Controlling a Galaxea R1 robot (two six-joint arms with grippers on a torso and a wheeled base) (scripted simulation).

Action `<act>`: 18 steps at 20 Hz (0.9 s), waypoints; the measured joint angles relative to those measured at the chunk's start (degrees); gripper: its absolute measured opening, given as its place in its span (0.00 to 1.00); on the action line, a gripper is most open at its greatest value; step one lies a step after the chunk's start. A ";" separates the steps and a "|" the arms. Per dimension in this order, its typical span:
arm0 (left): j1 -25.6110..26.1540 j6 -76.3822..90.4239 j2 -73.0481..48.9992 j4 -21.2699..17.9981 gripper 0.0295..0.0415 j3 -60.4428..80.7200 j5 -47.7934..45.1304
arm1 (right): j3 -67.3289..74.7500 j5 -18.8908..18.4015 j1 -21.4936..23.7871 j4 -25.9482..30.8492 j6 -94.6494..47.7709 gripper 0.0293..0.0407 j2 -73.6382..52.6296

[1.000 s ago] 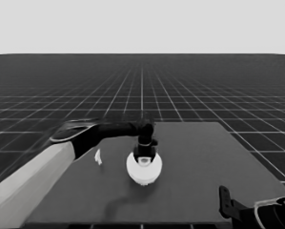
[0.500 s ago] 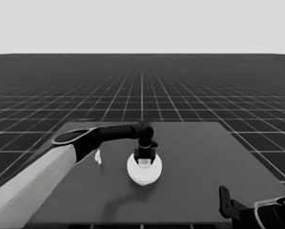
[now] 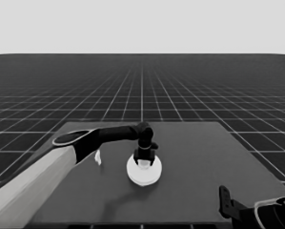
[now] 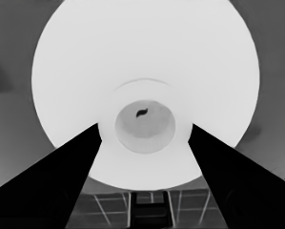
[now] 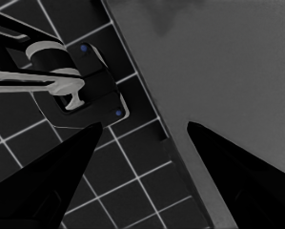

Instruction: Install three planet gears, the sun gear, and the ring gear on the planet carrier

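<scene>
The ring gear, the larger round part [image 3: 143, 175], lies white and flat at the table's middle. It fills the left wrist view [image 4: 147, 57], where a raised hub with a small grey recess [image 4: 144, 125] sits at its centre. My left gripper [image 3: 145, 161] hangs straight over that hub. Its fingers [image 4: 61, 181] stand open, one on each side of the hub [image 4: 144, 126]. The planet gears, the sun gear and the planet carrier are hidden from view. My right gripper [image 5: 144, 125] is parked open past the table's near right corner.
A thin white piece [image 3: 98, 157] lies on the table left of the round part, beside my left forearm [image 3: 42, 176]. The right wrist view shows the table's edge [image 5: 180, 143], the floor grid and dark machinery with blue lights [image 5: 85, 90].
My left gripper has sunk slightly toward the round part's hub. The round part, the thin white piece and the right arm have not moved.
</scene>
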 joint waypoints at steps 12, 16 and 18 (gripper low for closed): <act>0.06 6.00 -0.03 0.02 0.44 -0.02 0.00 | 0.00 0.00 0.00 0.00 0.00 0.81 0.00; 0.10 8.00 -0.04 0.02 0.44 -0.02 0.00 | 0.00 0.00 0.00 0.00 0.00 0.81 0.00; 0.10 9.00 -0.03 0.02 0.44 -0.02 -0.01 | 0.00 0.00 0.00 0.00 0.00 0.81 0.00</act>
